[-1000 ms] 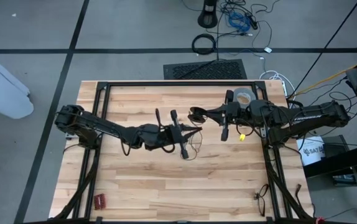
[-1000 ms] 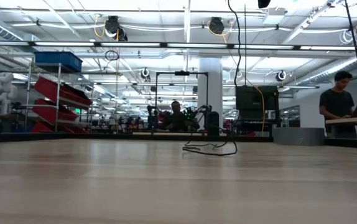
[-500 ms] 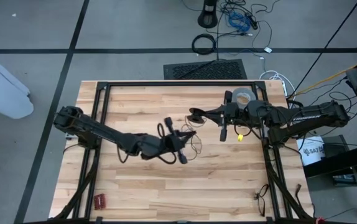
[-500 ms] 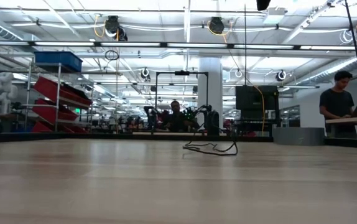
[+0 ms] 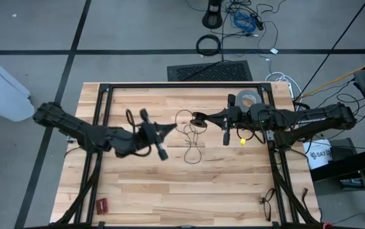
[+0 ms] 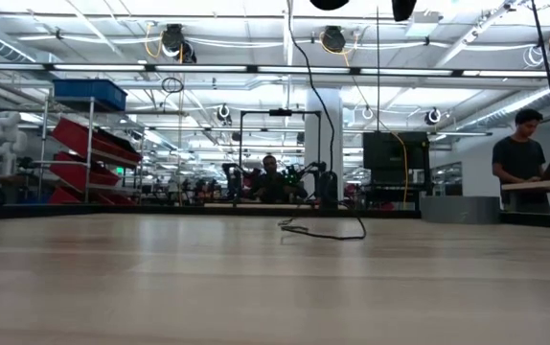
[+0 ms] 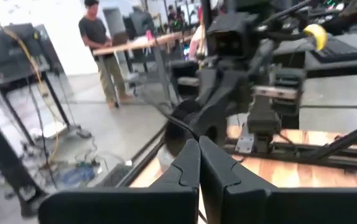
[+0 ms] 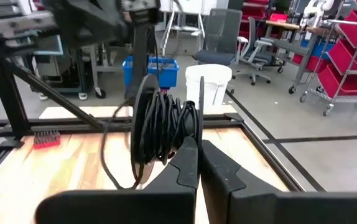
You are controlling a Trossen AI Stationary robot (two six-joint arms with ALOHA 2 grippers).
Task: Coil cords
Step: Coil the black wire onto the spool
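Cord [image 5: 194, 141] lies in loose loops on the table [image 5: 233, 184] middle, one end bunched in a coil [image 8: 160, 124] that the right gripper [image 5: 198, 118] seems to pinch, fingers together. The left gripper [image 5: 170, 130], stretched high from the left, is closed on nothing. A tape roll [image 5: 248, 99] sits behind the right arm.

Thin black cord [image 5: 192, 137], seemingly part-coiled, trails loosely across table.
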